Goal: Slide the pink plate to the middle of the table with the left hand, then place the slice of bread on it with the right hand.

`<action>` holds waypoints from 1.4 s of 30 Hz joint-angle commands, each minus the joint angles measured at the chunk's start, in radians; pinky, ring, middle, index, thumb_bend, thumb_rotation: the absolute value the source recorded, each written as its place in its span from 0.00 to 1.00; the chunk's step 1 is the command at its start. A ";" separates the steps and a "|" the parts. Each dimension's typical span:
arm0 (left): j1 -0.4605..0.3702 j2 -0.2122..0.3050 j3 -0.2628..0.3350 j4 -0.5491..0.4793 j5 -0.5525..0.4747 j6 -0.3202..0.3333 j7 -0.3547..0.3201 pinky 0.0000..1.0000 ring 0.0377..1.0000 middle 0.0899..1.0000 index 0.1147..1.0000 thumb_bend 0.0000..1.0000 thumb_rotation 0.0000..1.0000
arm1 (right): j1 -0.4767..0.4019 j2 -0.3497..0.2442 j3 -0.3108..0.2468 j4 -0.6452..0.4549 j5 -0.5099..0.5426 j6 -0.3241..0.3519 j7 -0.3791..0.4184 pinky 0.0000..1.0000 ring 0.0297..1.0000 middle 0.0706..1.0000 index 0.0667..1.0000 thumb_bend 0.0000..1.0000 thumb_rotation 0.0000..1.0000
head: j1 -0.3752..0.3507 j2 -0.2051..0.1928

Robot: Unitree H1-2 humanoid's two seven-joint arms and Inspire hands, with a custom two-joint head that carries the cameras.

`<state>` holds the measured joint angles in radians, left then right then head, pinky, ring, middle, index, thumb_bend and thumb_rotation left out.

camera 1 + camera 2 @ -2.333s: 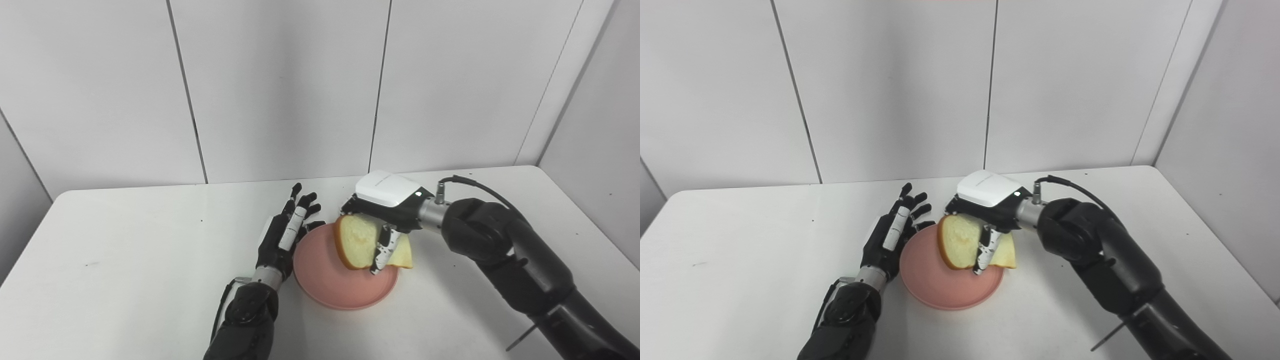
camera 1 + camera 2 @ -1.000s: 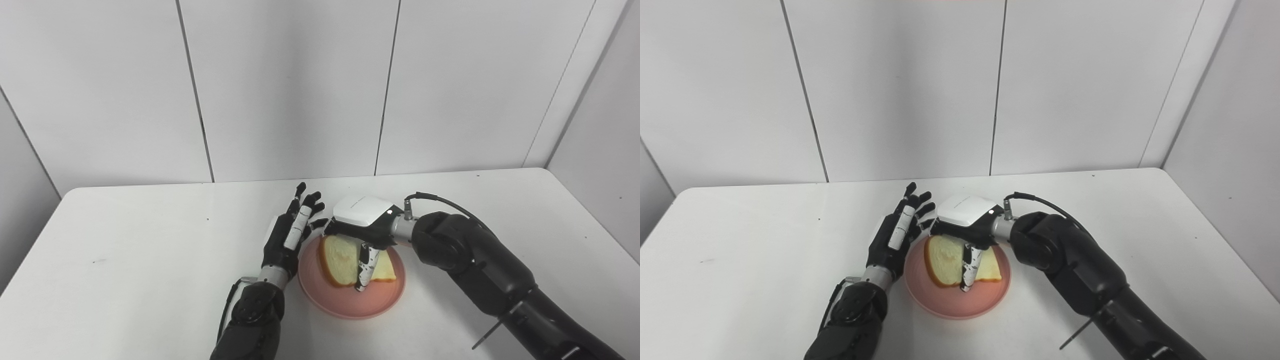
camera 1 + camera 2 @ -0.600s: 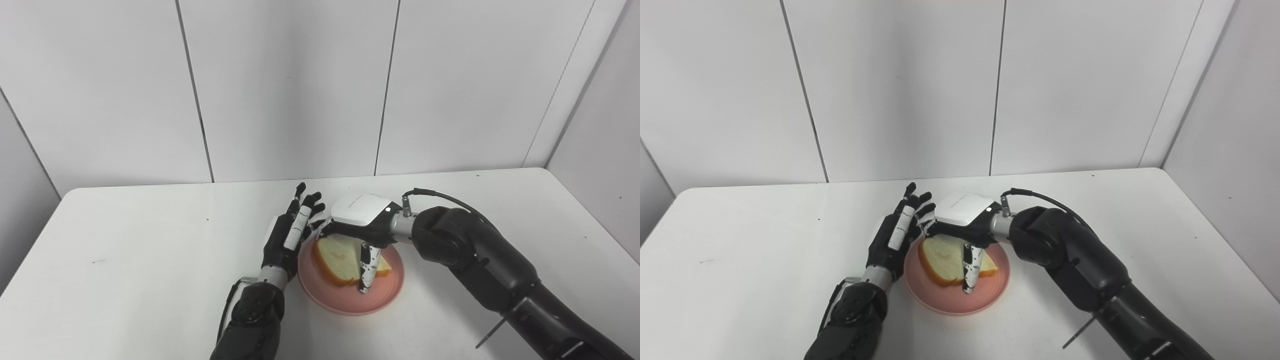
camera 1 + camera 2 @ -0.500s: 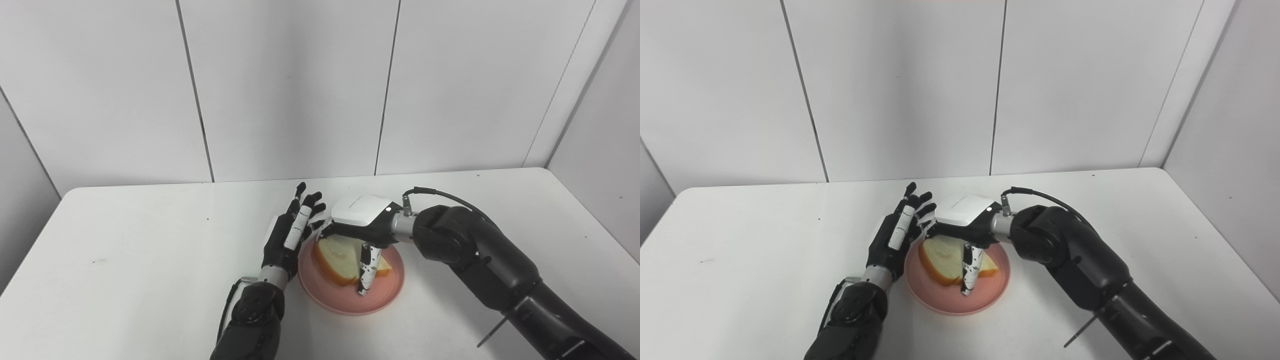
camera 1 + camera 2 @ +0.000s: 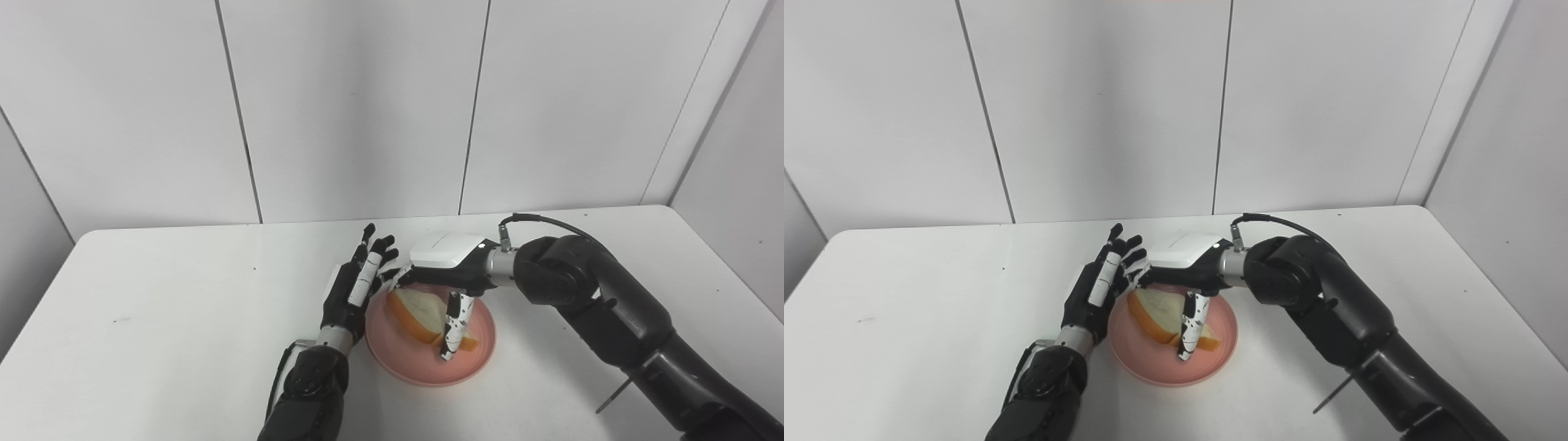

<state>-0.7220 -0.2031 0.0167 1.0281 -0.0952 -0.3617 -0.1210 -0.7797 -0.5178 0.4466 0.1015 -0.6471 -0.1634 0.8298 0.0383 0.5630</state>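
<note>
I see the pink plate mid-surface, far from every edge. The bread slice lies on it; my right hand hovers above, fingers still around the slice. My left hand stands spread beside the rim.

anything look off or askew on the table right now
Only the slice of bread: it sits tilted on the pink plate, far edge raised under the right hand, not yet flat. Whether the hand grips it is unclear. The left hand is open beside the plate's rim. Nothing spilled or damaged.
</note>
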 commanded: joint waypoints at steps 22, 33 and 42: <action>0.076 0.002 0.009 0.033 -0.010 0.055 -0.020 0.73 0.88 0.90 1.00 0.90 0.78 | -0.099 -0.072 -0.003 -0.090 -0.092 -0.010 0.033 0.95 0.88 0.85 0.74 1.00 0.37 | -0.007 0.002; 0.083 0.006 0.001 0.012 -0.003 0.074 -0.019 0.73 0.88 0.92 1.00 0.93 0.79 | -0.092 -0.061 0.007 -0.049 -0.211 0.041 0.054 1.00 0.99 0.95 0.84 1.00 0.46 | -0.007 0.008; 0.083 0.005 0.001 0.008 -0.008 0.081 -0.023 0.74 0.87 0.91 1.00 0.93 0.78 | -0.064 -0.043 0.011 -0.035 -0.247 0.034 0.035 1.00 1.00 1.00 0.92 1.00 0.53 | -0.007 0.014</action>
<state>-0.7083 -0.2028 0.0167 0.9966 -0.0975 -0.3404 -0.1396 -0.8104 -0.5541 0.4713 0.0781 -0.8868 -0.1496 0.8878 0.0307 0.5768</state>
